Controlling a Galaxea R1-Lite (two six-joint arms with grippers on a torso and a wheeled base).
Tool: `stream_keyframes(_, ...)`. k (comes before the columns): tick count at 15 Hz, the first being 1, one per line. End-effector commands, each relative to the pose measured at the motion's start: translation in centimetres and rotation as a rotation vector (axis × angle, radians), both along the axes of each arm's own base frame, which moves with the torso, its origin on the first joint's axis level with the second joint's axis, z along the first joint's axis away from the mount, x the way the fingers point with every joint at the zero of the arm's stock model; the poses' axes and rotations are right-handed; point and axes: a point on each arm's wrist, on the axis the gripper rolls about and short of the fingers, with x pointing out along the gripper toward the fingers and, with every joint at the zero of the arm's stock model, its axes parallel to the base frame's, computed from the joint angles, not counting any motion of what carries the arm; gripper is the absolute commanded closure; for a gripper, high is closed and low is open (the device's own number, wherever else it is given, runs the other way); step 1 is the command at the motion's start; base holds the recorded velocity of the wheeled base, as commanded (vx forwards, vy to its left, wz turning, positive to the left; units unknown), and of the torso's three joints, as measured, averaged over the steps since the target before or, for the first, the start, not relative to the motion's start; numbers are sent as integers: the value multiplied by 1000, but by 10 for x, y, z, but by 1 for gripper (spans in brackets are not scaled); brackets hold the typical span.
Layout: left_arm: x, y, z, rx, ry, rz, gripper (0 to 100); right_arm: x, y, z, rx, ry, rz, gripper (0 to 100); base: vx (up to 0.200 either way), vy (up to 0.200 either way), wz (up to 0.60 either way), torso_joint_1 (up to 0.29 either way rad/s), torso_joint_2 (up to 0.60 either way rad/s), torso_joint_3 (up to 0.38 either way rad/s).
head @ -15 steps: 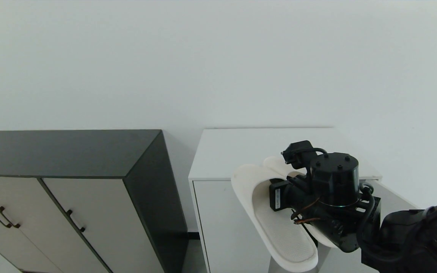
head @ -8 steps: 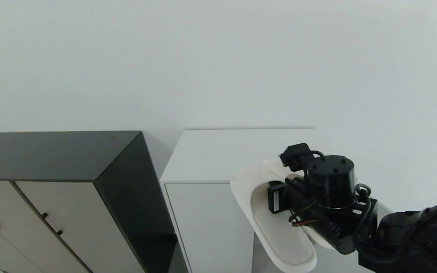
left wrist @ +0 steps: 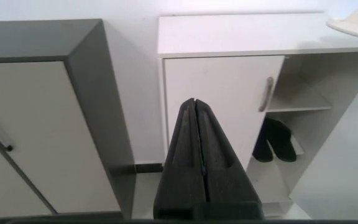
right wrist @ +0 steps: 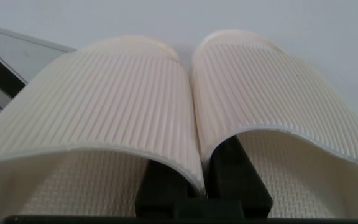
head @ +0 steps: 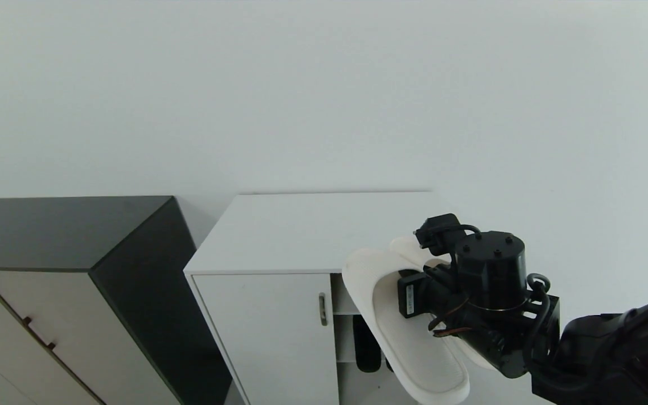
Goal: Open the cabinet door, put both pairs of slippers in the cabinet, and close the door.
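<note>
Room: a plain pale wall behind two cabinets standing side by side with a narrow gap between them.
Dark cabinet: on the robot's left, black top and side, beige fronts with dark pulls.
White cabinet: to the right of the dark one, with a bare top. Its left door is shut and has a slim handle at its inner edge. The right half stands open, showing shelves.
Black slippers: a pair inside the open half, on a lower shelf, lying side by side.
Right gripper: raised in front of the open half, near cabinet-top height. One finger sits under each strap, and the two are pressed together on the adjoining inner sides of the cream slippers.
Cream slippers: held clear of the cabinet as a pair, side by side and touching, ribbed straps toward the wrist camera. In the head view they slant down toward the robot.
Left gripper: raised, facing the shut door, fingers pressed flat together with nothing between them.
Hard to see: the right fingertips are buried under the straps. The arm covers much of the farther slipper in the head view. The cabinet's base is cut off, and I cannot tell whether the panel at the open half's right is its swung door or its side wall.
</note>
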Motion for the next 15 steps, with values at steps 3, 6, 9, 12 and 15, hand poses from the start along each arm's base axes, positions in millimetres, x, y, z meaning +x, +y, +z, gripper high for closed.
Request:
stream_keyframes(3,0,0,0,0,0,0,100,-6,-3,0,-3,8,23,100,0,0,0,0,0,0)
stream_keyframes(6,0,0,0,0,0,0,100,-10,-3,1,-3,7,35,100,0,0,0,0,0,0)
stream_keyframes(9,0,0,0,0,0,0,100,-14,2,1,-15,4,53,100,0,0,0,0,0,0)
stream_keyframes(12,0,0,0,0,0,0,100,-26,4,1,-19,6,89,100,0,0,0,0,0,0)
stream_keyframes(15,0,0,0,0,0,0,100,-29,6,-1,-26,9,99,100,0,0,0,0,0,0)
